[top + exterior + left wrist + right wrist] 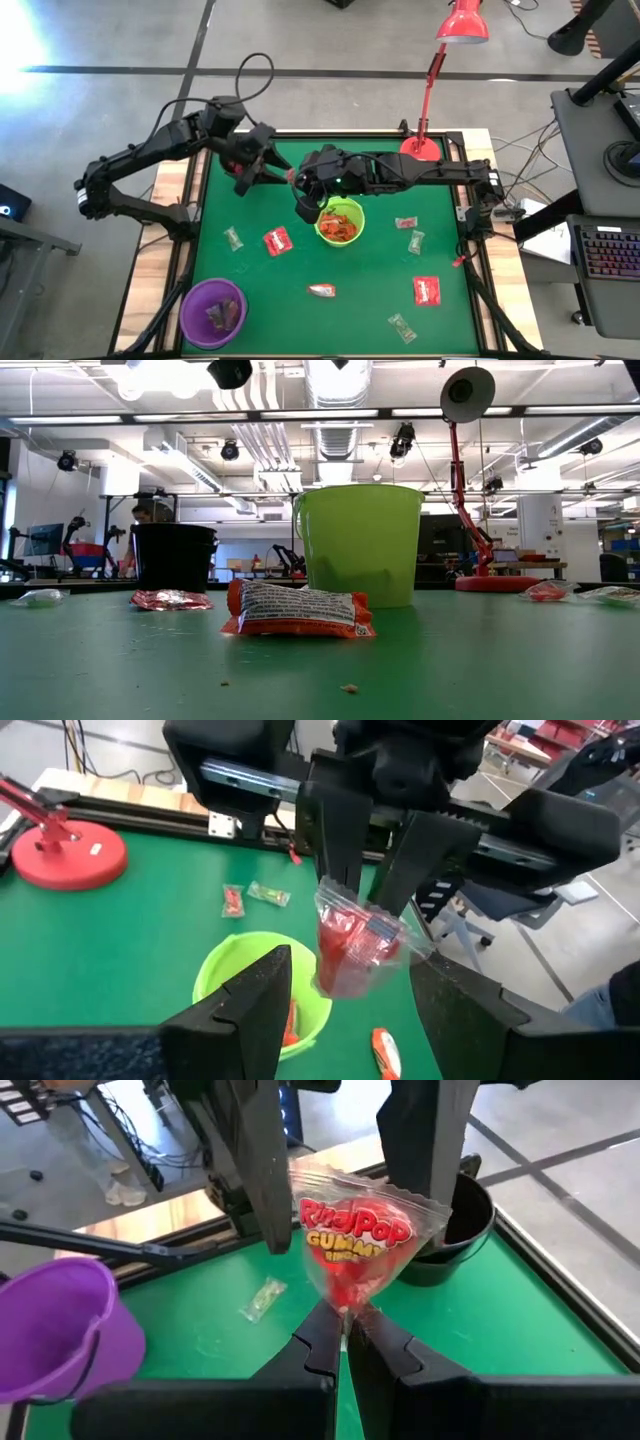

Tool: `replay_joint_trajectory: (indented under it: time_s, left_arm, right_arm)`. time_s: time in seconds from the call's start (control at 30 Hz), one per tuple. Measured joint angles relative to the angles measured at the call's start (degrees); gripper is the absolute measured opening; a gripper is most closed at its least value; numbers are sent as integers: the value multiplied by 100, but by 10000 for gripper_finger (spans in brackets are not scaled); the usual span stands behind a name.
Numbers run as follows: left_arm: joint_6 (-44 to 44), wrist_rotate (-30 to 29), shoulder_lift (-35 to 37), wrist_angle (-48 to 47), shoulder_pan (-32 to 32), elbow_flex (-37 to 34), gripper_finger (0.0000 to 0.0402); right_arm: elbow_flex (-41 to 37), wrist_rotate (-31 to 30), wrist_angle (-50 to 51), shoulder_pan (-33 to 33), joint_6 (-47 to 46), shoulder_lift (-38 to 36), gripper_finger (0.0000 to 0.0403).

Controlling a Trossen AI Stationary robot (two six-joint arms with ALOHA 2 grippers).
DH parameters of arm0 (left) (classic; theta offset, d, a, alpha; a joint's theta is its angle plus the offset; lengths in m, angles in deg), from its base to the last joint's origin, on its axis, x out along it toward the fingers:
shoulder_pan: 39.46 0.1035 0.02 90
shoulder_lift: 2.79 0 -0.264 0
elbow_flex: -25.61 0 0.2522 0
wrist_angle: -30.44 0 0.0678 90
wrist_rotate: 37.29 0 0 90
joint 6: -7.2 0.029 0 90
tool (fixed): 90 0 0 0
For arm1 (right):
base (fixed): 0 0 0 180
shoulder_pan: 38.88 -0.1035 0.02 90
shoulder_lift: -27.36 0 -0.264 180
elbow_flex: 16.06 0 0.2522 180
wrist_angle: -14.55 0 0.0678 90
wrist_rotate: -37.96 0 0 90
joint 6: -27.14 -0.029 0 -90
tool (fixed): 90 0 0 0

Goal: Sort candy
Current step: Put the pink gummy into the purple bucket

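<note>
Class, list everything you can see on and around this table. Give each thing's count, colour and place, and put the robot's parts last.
Table mat: one, green, under everything.
Lime-green bowl: one, mid-table, orange-red candy inside.
Purple bowl: one, lower left in the high view, a few sweets inside.
Black bowl: one, beyond the grippers.
Desk lamp: one, red, at the table's edge by the right arm.
Flat red packets: two, lying on the mat.
Pale twist wrappers: about three, scattered.
Orange-red wrapper: one, below the lime-green bowl in the high view.
Ring Pop Gummy packet: one, red and clear, in the air.
Right gripper: shut on the packet.
Left gripper: open, facing the packet.
</note>
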Motion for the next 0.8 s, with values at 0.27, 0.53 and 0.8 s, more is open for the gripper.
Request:
replay_joint_trajectory:
  time_s: [0.27, 0.53, 0.8]
  left_arm:
    - [-20, 3, -212, 74, -2, 0, 166]
    - [32, 83, -230, 45, -4, 0, 98]
    - [63, 180, -184, 45, -2, 0, 34]
  right_arm:
    - [1, -2, -35, 2, 0, 0, 8]
    - [0, 142, -27, 9, -4, 15, 8]
    - [0, 184, -61, 2, -2, 15, 9]
